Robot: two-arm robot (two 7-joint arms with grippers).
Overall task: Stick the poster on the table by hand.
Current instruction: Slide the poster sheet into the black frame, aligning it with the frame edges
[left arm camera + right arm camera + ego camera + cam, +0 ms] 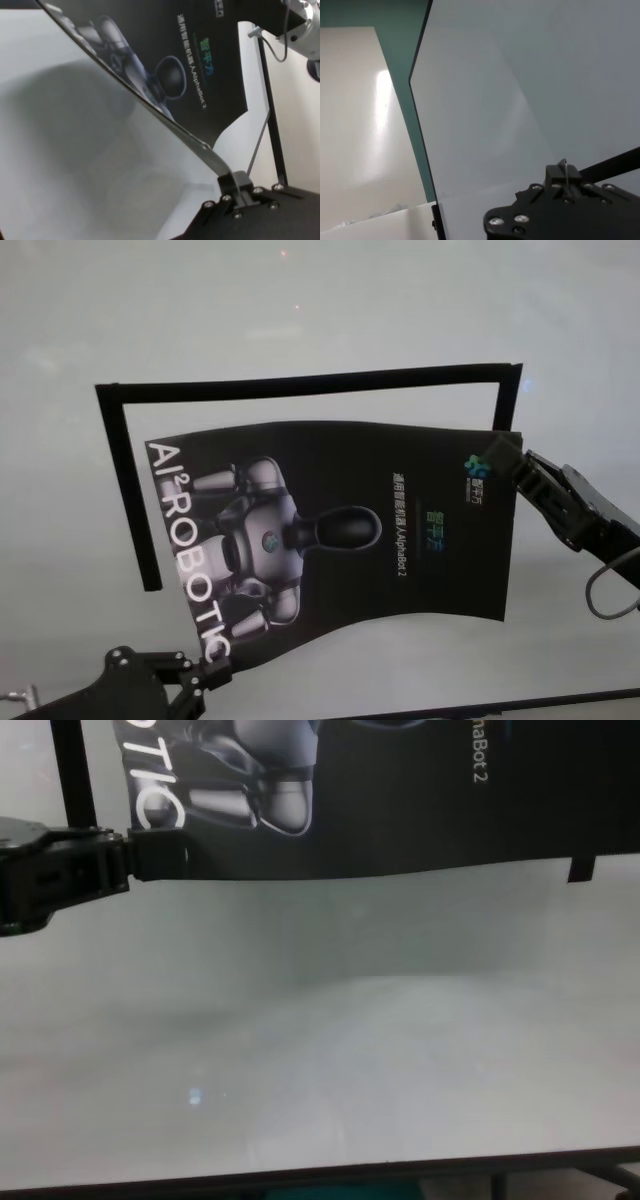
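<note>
- left hand (215, 672) pinches the poster (330, 530) at its near-left corner.
- right hand (508, 462) clamps the far-right corner.
- poster sags above the table (330, 1060).

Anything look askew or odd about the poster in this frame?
Yes. The poster sits rotated against the black tape outline and bows between its held corners, off the table. The left hand pinches the near corner, the right hand the far one. No damage shows.
</note>
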